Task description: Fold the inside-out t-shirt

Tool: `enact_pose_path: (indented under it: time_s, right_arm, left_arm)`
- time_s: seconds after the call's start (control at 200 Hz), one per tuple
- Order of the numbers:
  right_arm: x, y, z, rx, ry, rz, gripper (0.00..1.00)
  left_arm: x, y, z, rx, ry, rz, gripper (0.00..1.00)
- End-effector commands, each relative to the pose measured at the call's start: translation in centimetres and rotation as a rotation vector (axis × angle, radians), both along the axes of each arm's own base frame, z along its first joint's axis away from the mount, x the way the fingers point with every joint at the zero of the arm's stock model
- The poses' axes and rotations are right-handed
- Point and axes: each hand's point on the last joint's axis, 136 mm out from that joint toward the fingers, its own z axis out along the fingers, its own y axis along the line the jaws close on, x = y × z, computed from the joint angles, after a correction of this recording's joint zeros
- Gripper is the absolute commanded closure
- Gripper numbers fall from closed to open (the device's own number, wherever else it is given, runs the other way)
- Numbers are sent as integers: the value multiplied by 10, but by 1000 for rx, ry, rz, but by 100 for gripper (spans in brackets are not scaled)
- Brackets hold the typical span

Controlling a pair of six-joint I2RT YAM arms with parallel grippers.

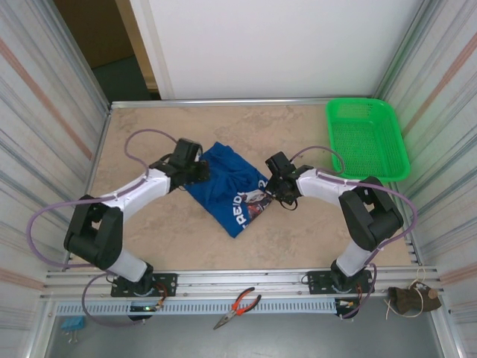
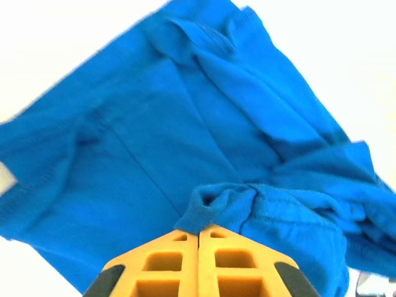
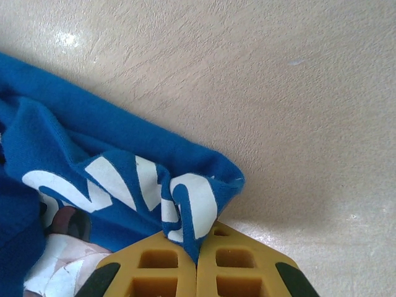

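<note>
Royal-blue soft cotton: the short-sleeved t-shirt (image 1: 223,183) lies crumpled on the beige stone-patterned counter (image 1: 164,224). It is well to the left of the green plastic mesh basket (image 1: 367,138) and a little nearer my bases than the basket is. The basket stands in the far right corner, apart from the cloth and from both my arms.

My left fingers (image 1: 200,170) sit at the shirt edge farthest from the basket. In my left wrist view these fingers (image 2: 204,238) are pressed fully together. A bunched, stitched fold of the t-shirt (image 2: 154,136) is gathered right at their tips, so I have a pinch of the hem. The rest of the cloth spreads away from them in loose creases.

My right fingers (image 1: 271,191) are at the shirt edge nearest the basket. Seen from my right wrist, they (image 3: 204,247) are closed tight on a folded corner of the t-shirt (image 3: 93,142) that carries large white lettering. The cloth runs down between the two yellow tips. Bare counter (image 3: 278,93) lies beyond that corner.

White print and a patch of coloured picture show on the half of the shirt towards the basket. The half away from the basket is plain blue.

A pair of red-handled pliers (image 1: 238,306) lies on the metal rail, left of the basket and much nearer to me than it is.
</note>
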Motion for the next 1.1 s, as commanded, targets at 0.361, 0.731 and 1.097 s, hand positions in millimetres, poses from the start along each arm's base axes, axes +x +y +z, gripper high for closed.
enact_pose_path:
  time_s: [0.361,0.731,1.097]
  right_arm:
    - [-12,-8,-10,-64,30,9,100]
    - [-9,-1,-8,-51,25,20,100]
    - [-8,0,-6,-52,18,25,100]
  left_arm:
    - [-27,76,-14,-23,-6,308,50]
    - [-11,-13,34,128,-161,-154,38]
    - [-11,-38,-28,423,-53,-377,25]
